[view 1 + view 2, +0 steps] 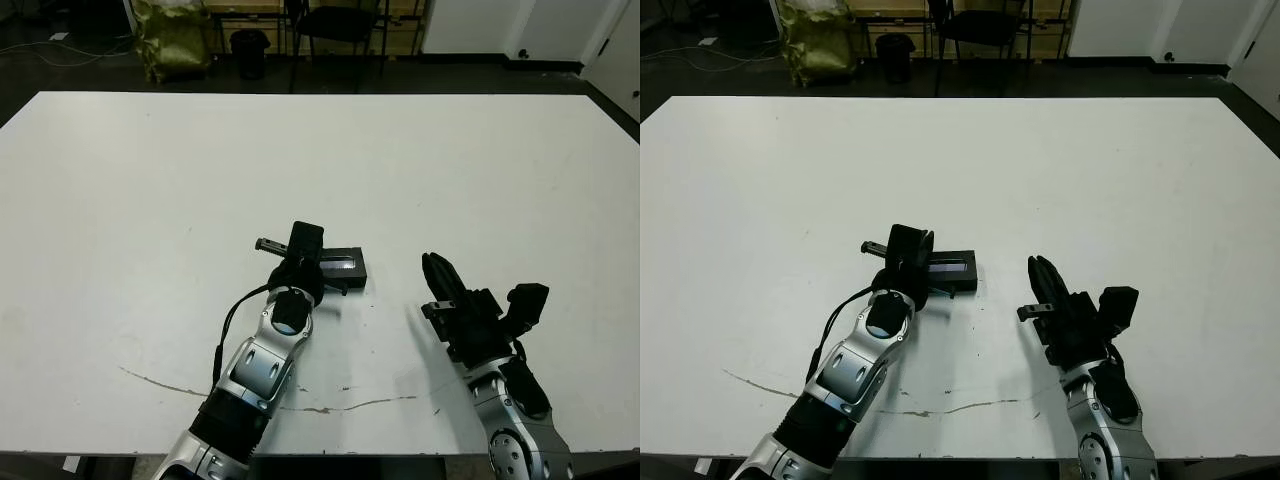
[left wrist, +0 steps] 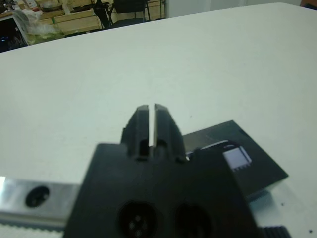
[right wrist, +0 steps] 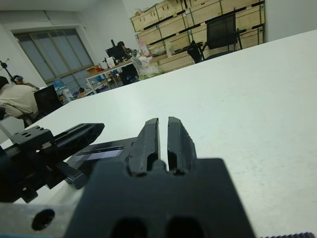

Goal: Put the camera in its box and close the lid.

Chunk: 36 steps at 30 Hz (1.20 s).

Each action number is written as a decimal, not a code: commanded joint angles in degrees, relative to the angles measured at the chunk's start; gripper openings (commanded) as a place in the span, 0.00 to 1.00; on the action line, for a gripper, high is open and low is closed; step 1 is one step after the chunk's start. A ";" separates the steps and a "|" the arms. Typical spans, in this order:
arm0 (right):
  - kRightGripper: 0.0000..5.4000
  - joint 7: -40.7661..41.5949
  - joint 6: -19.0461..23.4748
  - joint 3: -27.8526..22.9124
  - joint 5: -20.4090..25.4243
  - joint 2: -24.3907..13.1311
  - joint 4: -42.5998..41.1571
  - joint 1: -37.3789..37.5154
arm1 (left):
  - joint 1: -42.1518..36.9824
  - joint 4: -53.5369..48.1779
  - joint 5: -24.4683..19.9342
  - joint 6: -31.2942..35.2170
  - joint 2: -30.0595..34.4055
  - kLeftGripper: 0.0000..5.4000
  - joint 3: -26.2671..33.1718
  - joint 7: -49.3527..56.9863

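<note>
Lid [image 1: 338, 266] lying flat on the white table [image 1: 150, 180], glossy greyish strip up, covering the box; camera not visible. Left gripper [image 2: 151, 115] just beside the lid's near-left end, over it, fingers pressed nearly together with only a thin slit between and pinching nothing. Right gripper [image 3: 163, 130] to the right of the lid, apart from it, fingers likewise drawn close together and empty.

The left gripper [image 1: 300, 243] covers the lid's [image 1: 343, 267] nine o'clock end; camera and box are hidden.
</note>
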 commanded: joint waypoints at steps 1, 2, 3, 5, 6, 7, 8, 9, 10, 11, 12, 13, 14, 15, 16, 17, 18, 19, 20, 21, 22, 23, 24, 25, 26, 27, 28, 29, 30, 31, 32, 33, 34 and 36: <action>0.00 -0.31 1.29 -0.28 0.23 -0.53 0.03 0.68 | 4.85 3.95 -0.82 4.88 -2.19 0.01 1.42 0.23; 0.00 -0.31 1.00 -0.13 -0.35 -0.75 0.06 0.65 | 5.26 2.96 -1.22 5.01 -2.22 0.01 1.42 -0.03; 0.00 -0.19 0.80 -0.04 -0.53 -0.84 0.07 0.61 | 5.63 1.52 -1.66 5.72 -2.21 0.01 1.44 -0.31; 0.00 0.00 0.41 0.00 -0.60 -0.79 0.19 0.52 | 6.55 -1.87 -3.03 6.53 -1.93 0.01 1.64 -1.26; 0.00 -0.03 0.68 -0.09 -0.26 -0.63 0.08 0.50 | 7.31 -4.92 -3.88 6.93 -1.38 0.01 1.68 -2.07; 0.00 0.00 0.84 -0.19 0.03 -0.53 -0.02 0.46 | 8.22 -8.29 -4.68 6.66 -0.51 0.01 1.70 -3.13; 0.00 0.33 0.48 -0.31 0.31 -0.43 0.07 0.43 | 9.09 -12.11 -5.26 6.70 0.55 0.01 1.79 -4.08; 0.00 0.62 -0.12 -0.40 0.33 -0.39 0.26 0.37 | 9.82 -16.20 -5.39 7.22 1.74 0.01 1.92 -4.74; 0.00 1.09 -0.62 -0.54 0.64 -0.35 0.48 0.28 | 10.45 -19.90 -5.55 7.85 2.67 0.01 2.29 -5.24; 0.00 1.39 -0.87 -0.66 0.79 -0.45 0.52 0.17 | 11.31 -23.89 -5.86 7.35 3.76 0.01 3.05 -6.08; 0.00 1.52 -1.09 -0.77 0.76 -0.55 0.55 0.02 | 12.02 -27.14 -6.10 6.68 4.66 0.01 3.90 -6.91; 0.00 1.50 -1.05 -0.90 0.70 -0.73 0.38 -0.20 | 12.64 -30.67 -6.64 6.09 5.66 0.01 5.21 -7.94; 0.00 1.51 -1.07 -1.05 0.72 -0.85 0.29 -0.41 | 13.05 -33.75 -7.03 6.14 6.62 0.01 6.49 -8.83; 0.00 1.28 -0.80 -1.22 0.83 -0.91 0.01 -0.61 | 13.21 -37.04 -7.35 6.99 7.97 0.01 8.16 -9.79; 0.00 0.87 -0.28 -1.34 0.85 -1.01 -0.53 -0.76 | 13.32 -39.68 -7.98 7.20 9.69 0.01 10.03 -11.20; 0.00 0.45 0.12 -1.42 0.65 -1.18 -1.01 -0.92 | 13.46 -41.83 -8.76 7.16 11.36 0.01 11.99 -12.68; 0.00 0.04 0.41 -1.48 0.37 -1.31 -1.49 -1.06 | 13.64 -43.72 -9.72 7.20 12.88 0.01 14.00 -14.03; 0.00 -0.26 0.67 -1.53 0.20 -1.39 -1.89 -1.14 | 13.84 -44.94 -10.48 7.16 13.95 0.01 15.46 -15.00; 0.00 -0.69 1.22 -1.61 0.22 -1.54 -2.52 -1.29 | 14.28 -46.17 -11.17 6.55 15.43 0.01 17.50 -16.04; 0.00 -1.12 1.73 -1.65 0.23 -1.67 -3.06 -1.38 | 14.64 -46.90 -11.65 5.98 16.51 0.01 19.01 -16.83; 0.00 -1.37 2.11 -1.77 0.24 -1.88 -3.40 -1.60 | 15.24 -47.27 -12.40 4.81 17.64 0.01 20.72 -17.93; 0.00 -1.53 2.25 -1.87 0.16 -2.12 -3.57 -1.80 | 15.87 -47.52 -13.17 3.93 18.71 0.01 22.32 -19.00; 0.00 -1.56 2.30 -2.00 0.21 -2.31 -3.51 -1.99 | 16.44 -47.54 -13.69 3.18 19.57 0.01 23.52 -19.87; 0.00 -1.70 2.39 -2.11 0.14 -2.47 -3.50 -2.16 | 17.32 -47.24 -14.07 2.13 20.59 0.01 24.77 -20.86; 0.00 -1.80 2.43 -2.20 0.10 -2.55 -3.46 -2.28 | 18.02 -46.91 -14.33 1.33 21.26 0.01 25.58 -21.53; 0.00 -2.06 2.52 -2.25 -0.08 -2.58 -3.47 -2.38 | 18.98 -46.47 -14.57 0.45 21.79 0.01 26.24 -22.20; 0.00 -2.18 2.34 -2.28 -0.35 -2.63 -3.36 -2.49 | 20.03 -45.79 -14.84 -0.87 22.04 0.01 26.70 -22.90; 0.00 -2.60 2.30 -2.25 -0.90 -2.70 -3.37 -2.55 | 21.13 -44.74 -15.15 -2.82 21.95 0.01 26.92 -23.56; 0.00 -2.99 2.26 -2.21 -1.31 -2.70 -3.44 -2.54 | 22.12 -43.64 -15.21 -4.91 21.73 0.01 26.97 -24.06; 0.00 -3.10 2.14 -2.23 -1.47 -2.66 -3.38 -2.56 | 23.07 -42.24 -14.94 -7.58 21.35 0.01 26.81 -24.39; 0.00 -3.24 1.99 -2.20 -1.84 -2.75 -3.34 -2.59 | 23.97 -40.53 -14.91 -10.75 20.66 0.01 26.60 -24.75; 0.00 -3.32 1.91 -2.24 -1.99 -2.75 -3.24 -2.64 | 24.99 -38.62 -14.84 -14.08 19.76 0.01 26.34 -24.90; 0.00 -3.43 1.99 -2.29 -1.96 -2.68 -3.20 -2.68 | 26.00 -36.80 -14.78 -17.16 18.79 0.01 26.05 -24.85; 0.00 -3.52 1.67 -2.31 -2.32 -2.63 -2.95 -2.73 | 27.76 -33.92 -14.76 -21.96 16.89 0.01 25.34 -24.51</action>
